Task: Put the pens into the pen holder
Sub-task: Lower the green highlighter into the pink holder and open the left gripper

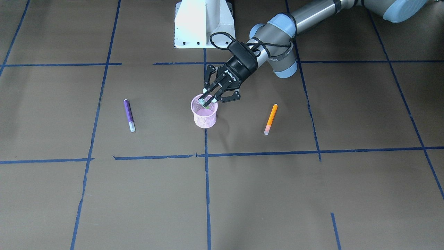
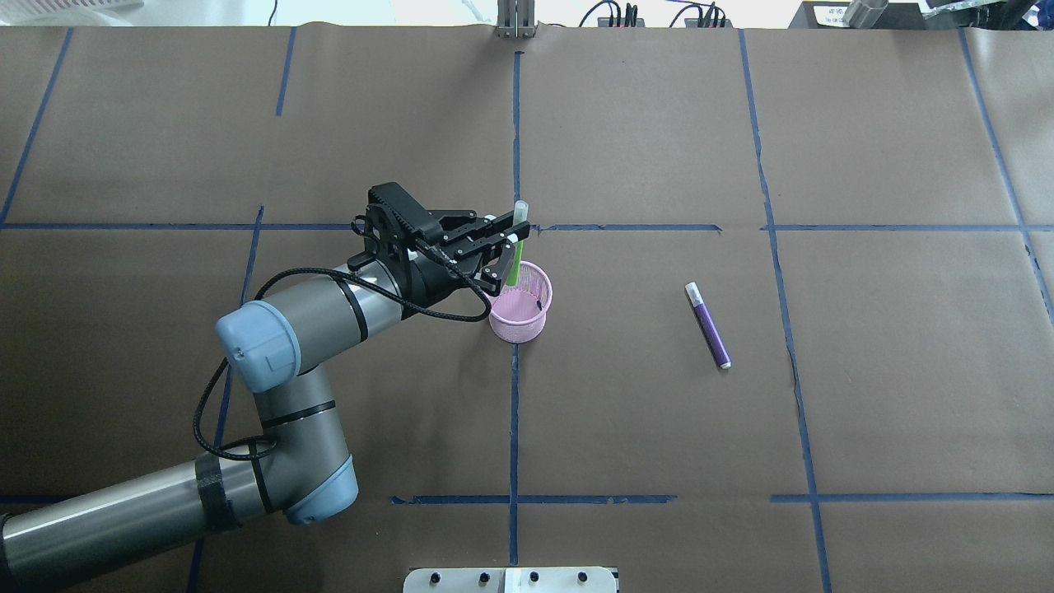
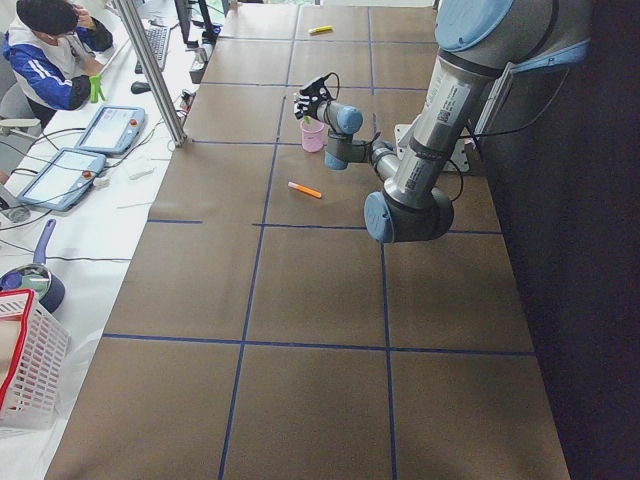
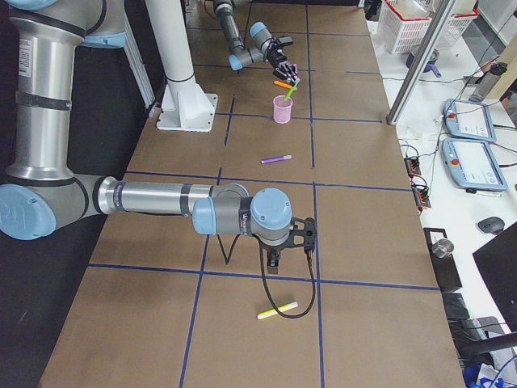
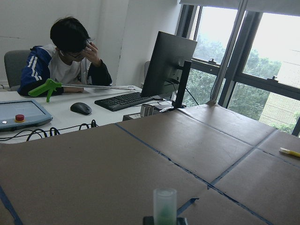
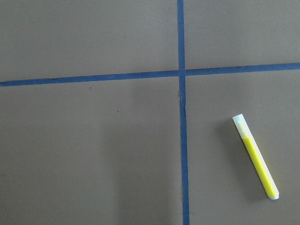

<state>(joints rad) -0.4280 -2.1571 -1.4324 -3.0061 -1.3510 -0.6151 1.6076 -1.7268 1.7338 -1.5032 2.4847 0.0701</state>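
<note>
Brown table (image 1: 312, 194) centre, end effector (image 1: 209, 101) gripping green pen (image 2: 515, 270)

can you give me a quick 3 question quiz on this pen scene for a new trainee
1. True or false: the orange pen lies on the table, outside the pen holder.
2. Which pen does the left pincer grip? A purple, B green, C yellow.
3. Across all views, how many pens lie loose on the table?

Key: 1 true. 2 B, the green pen, its lower end in the pen holder. 3 three: the purple pen, the orange pen and the yellow pen.
</note>
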